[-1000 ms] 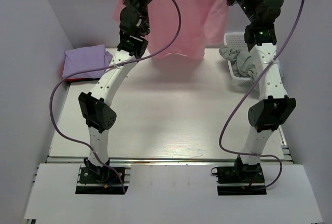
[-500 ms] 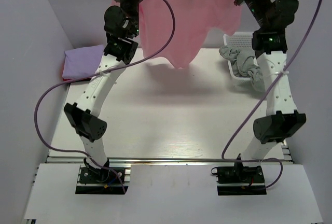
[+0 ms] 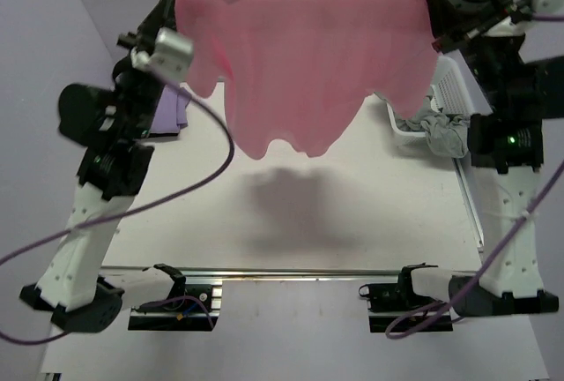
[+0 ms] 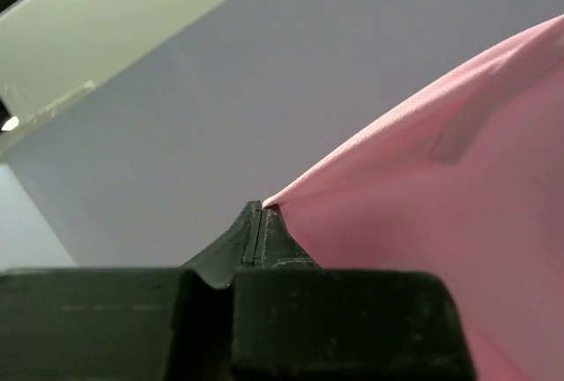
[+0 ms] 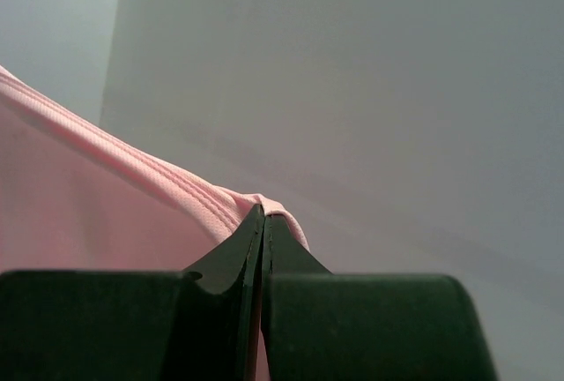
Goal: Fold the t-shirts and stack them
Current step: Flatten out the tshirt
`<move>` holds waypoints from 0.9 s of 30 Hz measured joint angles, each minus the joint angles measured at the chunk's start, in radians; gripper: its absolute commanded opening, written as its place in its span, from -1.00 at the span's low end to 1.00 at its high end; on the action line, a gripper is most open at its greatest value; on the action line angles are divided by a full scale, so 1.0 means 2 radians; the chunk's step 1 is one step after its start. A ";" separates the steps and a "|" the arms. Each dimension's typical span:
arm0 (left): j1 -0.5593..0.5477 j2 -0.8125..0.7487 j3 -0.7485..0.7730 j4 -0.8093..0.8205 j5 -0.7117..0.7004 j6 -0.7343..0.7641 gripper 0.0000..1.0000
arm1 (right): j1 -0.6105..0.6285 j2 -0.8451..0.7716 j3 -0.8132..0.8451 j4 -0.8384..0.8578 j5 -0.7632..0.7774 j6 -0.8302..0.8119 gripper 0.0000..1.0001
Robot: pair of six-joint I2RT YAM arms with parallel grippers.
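Top view: the pink shirt (image 3: pixel 300 55) hangs spread in the air above the bench (image 3: pixel 291 222), clear of its surface, and casts a soft shadow (image 3: pixel 300 205) on the pale boards. Its upper edge runs nearly straight and taut from one arm to the other. Below that edge the cloth falls in shallow vertical folds. The lower border is uneven: a short flap on the left, a long middle part ending in small scallops, and a shorter fall on the right. The colour is a plain, even light pink; no label can be made out.

Left wrist view: the left gripper (image 4: pixel 262 213) is closed on a corner of the pink shirt, its tips pressed together with cloth rising from between them; a turned-over fold shows nearby.

Right wrist view: the right gripper (image 5: pixel 264 215) is likewise pinched on the shirt's other corner, where a double-stitched hem runs into the tips.

At the far left of the bench lies a lavender shirt (image 3: pixel 173 108), mostly hidden behind the left arm and the pink cloth. At the right edge a white basket (image 3: pixel 451 90) holds grey cloth (image 3: pixel 438 130), which spills over its near rim.
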 measured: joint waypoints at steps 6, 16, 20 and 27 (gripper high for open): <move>0.001 -0.097 -0.019 -0.057 0.098 -0.039 -1.00 | 0.000 -0.108 -0.066 -0.006 -0.010 0.000 -1.00; 0.011 -0.177 -0.036 -0.112 0.216 -0.066 -1.00 | -0.002 -0.237 -0.118 -0.015 -0.014 -0.012 -1.00; 0.012 -0.204 -0.055 -0.117 0.247 -0.076 -1.00 | -0.005 -0.259 -0.129 -0.023 -0.014 -0.018 -1.00; 0.014 -0.220 -0.135 -0.081 0.241 -0.082 -1.00 | -0.005 -0.255 -0.192 -0.012 -0.003 -0.021 -1.00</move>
